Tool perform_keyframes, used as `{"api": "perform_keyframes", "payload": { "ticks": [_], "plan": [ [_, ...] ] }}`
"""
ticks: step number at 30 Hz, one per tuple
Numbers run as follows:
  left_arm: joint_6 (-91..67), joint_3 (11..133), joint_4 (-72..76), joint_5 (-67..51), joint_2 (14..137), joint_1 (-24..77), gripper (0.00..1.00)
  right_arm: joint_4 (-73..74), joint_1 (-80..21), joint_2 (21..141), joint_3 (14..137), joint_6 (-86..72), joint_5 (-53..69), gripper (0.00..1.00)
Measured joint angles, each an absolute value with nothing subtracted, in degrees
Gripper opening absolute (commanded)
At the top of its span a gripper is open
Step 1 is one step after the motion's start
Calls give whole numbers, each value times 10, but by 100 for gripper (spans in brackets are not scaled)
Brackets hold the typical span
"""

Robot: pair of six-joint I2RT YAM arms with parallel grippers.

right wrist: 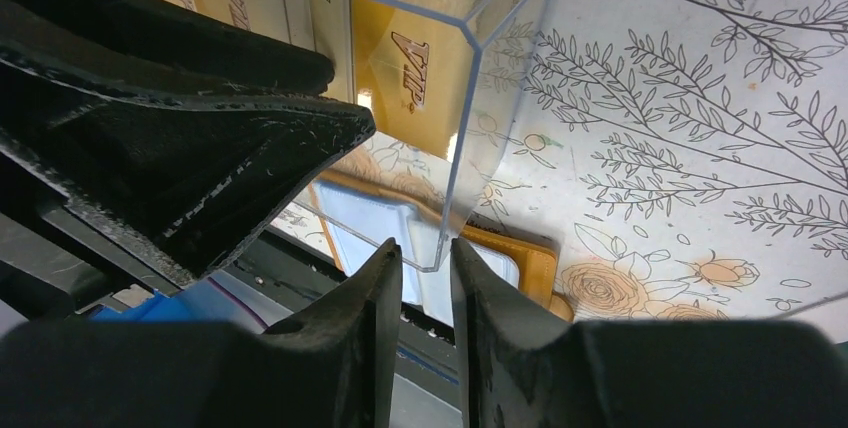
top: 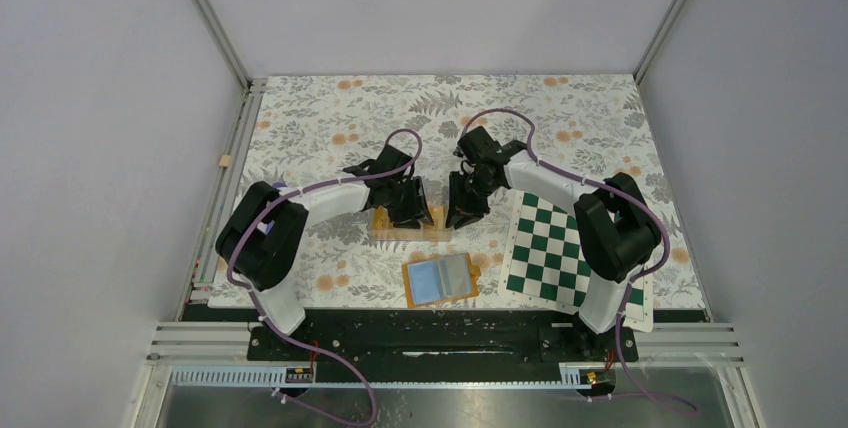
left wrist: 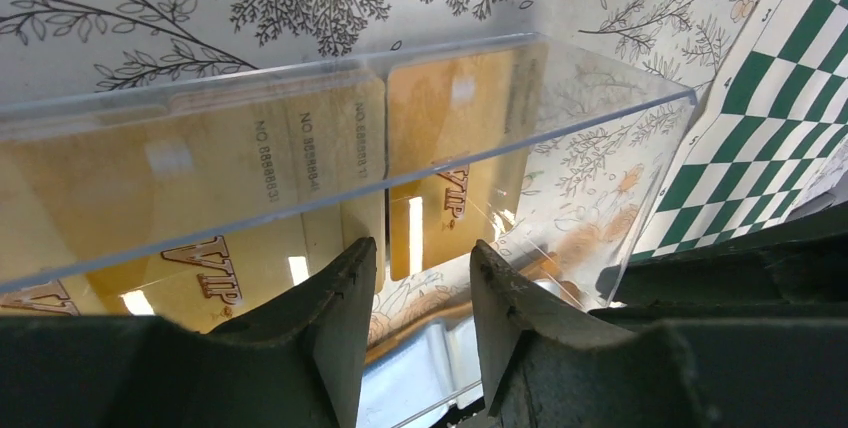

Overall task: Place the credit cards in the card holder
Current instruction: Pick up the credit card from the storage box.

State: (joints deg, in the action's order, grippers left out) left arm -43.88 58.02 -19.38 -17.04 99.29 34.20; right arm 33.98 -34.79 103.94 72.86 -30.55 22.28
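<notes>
Several gold credit cards marked VIP stand inside a clear plastic box on the floral cloth, by my two grippers. My left gripper hovers at the box's near wall with its fingers apart and nothing gripped between them. My right gripper stands narrowly open, a bottom corner of the box between its tips with gaps either side. The cards show through that wall. The card holder lies open nearer the bases, light-blue pockets up. In the top view the left gripper is over the box and the right gripper is at its right end.
A green-and-white chequered board lies flat to the right of the card holder, under the right arm. Metal rails run along the table's near edge, and grey walls close in the other three sides.
</notes>
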Motion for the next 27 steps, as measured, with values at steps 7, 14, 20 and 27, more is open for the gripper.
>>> {"api": "perform_keyframes", "payload": {
  "ticks": [7, 14, 20, 27],
  "plan": [
    [-446, 593, -178, -156, 1007, 351, 35, 336, -348, 1039, 722, -305, 227, 28],
    [-450, 599, -163, -150, 1032, 361, 18, 330, -347, 1039, 714, -305, 232, 28],
    [-451, 599, -164, -147, 1031, 363, 17, 331, -346, 1039, 709, -305, 232, 28],
    [-449, 602, -168, -138, 1021, 368, 25, 330, -346, 1039, 709, -305, 233, 28]
  ]
}}
